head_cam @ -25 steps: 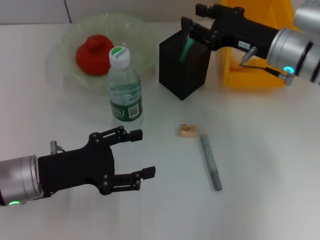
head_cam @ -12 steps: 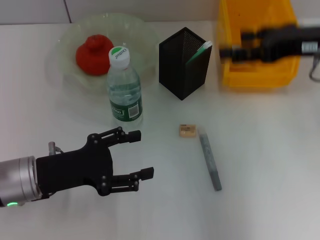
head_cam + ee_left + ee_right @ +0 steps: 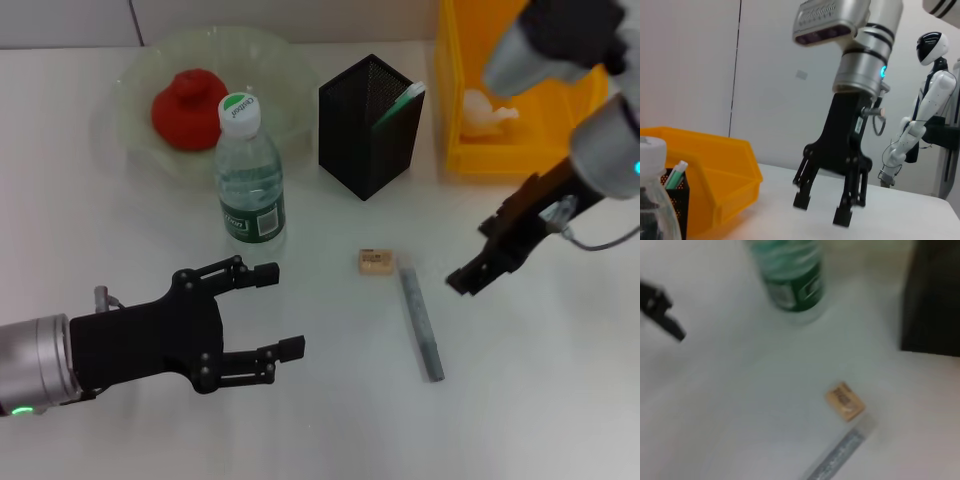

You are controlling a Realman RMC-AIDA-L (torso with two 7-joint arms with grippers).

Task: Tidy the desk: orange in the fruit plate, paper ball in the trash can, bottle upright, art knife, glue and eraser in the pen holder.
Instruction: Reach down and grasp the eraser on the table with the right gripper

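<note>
Right gripper (image 3: 478, 268), fingers spread, hangs just right of the art knife (image 3: 421, 322) and eraser (image 3: 375, 262); left gripper (image 3: 268, 310) rests spread, near-left.

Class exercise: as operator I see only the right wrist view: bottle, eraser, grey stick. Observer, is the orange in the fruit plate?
Observer: Yes, the orange lies in the fruit plate.
Operator: And the paper ball?
Observer: The paper ball lies inside the trash can.
Operator: Where are the grippers?
Observer: The right gripper hangs open above the table, to the right of the eraser; the left gripper sits open in front of the bottle.
</note>
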